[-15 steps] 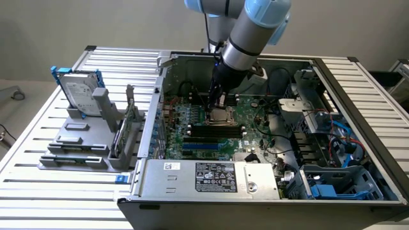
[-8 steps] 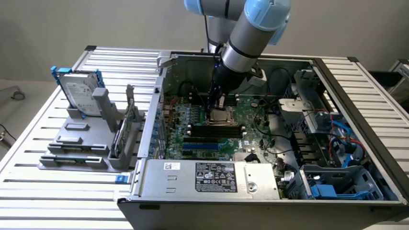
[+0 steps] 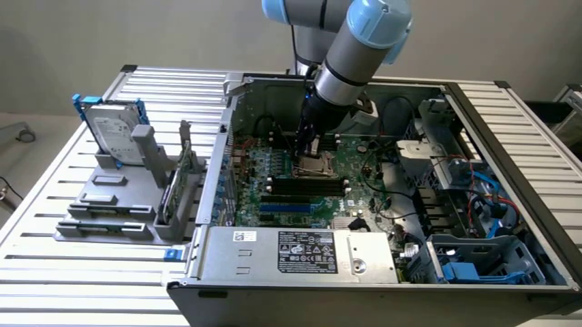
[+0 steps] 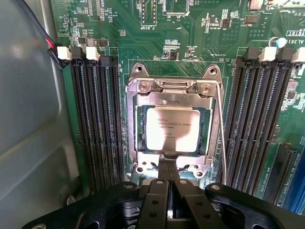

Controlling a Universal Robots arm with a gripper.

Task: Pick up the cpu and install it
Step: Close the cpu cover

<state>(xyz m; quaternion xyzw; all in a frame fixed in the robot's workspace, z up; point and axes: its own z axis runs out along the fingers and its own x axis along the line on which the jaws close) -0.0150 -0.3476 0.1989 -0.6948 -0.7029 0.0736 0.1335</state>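
Slatted table (image 3: pixel 82 276), open computer case (image 3: pixel 364 308); wrist view: cpu (image 4: pixel 172 130) in socket (image 4: pixel 130 125); fingers (image 4: pixel 162 174) together beside it

The arm (image 3: pixel 350 61) angles steeply down, its gripper (image 4: pixel 167 167) closed, fingertips together just beside the cpu (image 4: pixel 172 130).

The cpu (image 4: pixel 172 130) is pale silver-grey with faint dark print, framed by a silvery socket frame (image 4: pixel 129 124) on a green motherboard (image 4: pixel 190 45) between black memory slots (image 4: pixel 95 129), the gripper (image 4: pixel 167 177) is black, and in the exterior view, at ten o'clock from the dark grey case (image 3: pixel 364 306), a silver hard drive (image 3: pixel 114 133) wears a blue bracket (image 3: pixel 84 103).
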